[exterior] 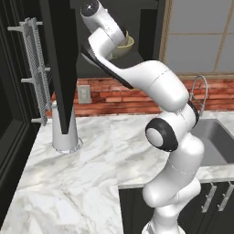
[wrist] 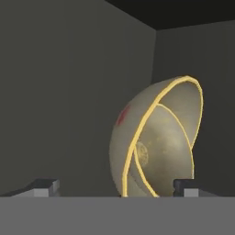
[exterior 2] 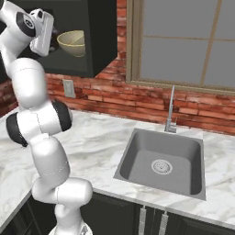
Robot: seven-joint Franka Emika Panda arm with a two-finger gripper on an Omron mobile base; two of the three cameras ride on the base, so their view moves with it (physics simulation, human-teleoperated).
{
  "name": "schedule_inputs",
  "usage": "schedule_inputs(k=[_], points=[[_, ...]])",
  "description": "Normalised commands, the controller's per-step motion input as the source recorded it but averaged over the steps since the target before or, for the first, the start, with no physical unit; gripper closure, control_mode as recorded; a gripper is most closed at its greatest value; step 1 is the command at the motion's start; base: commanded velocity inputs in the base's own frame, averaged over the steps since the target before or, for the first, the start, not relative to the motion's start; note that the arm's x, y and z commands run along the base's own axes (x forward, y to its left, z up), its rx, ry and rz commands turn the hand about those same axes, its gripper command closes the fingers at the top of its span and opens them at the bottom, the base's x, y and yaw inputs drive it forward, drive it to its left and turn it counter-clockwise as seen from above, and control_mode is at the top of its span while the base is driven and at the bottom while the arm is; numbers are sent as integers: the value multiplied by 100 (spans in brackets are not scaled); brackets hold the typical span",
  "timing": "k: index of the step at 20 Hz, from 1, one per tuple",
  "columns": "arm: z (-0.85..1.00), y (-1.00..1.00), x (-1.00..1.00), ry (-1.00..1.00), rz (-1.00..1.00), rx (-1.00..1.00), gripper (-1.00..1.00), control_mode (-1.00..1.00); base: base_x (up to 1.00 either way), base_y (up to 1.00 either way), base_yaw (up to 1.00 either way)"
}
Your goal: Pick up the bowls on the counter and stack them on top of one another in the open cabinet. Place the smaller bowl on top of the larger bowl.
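The white marble-look tabletop (exterior: 68,183) with grey veins is seen low in both base views, a grey sink (exterior 2: 163,165) set into it toward three o'clock of the arm. Above it, at twelve o'clock, the black wall cabinet (exterior 2: 103,41) with its dark grey interior is open. Inside it the two olive-yellow round bowls are nested, the larger bowl (wrist: 126,137) holding the smaller bowl (wrist: 160,151). The two-finger tool (wrist: 114,186) is released, its tips spread wide just short of the bowls, nothing grasped.

Arm raised high, hand (wrist: 114,187) spread wide
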Motion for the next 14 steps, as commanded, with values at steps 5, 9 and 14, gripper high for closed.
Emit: schedule_inputs(k=[5,9,14], points=[[0,-1,-59,-7,-1,0,-100,-100,0,0,0],[0,-3,-59,-8,-2,0,-100,-100,0,0,0],[0,-10,-63,-9,-3,0,-100,-100,0,0,0]])
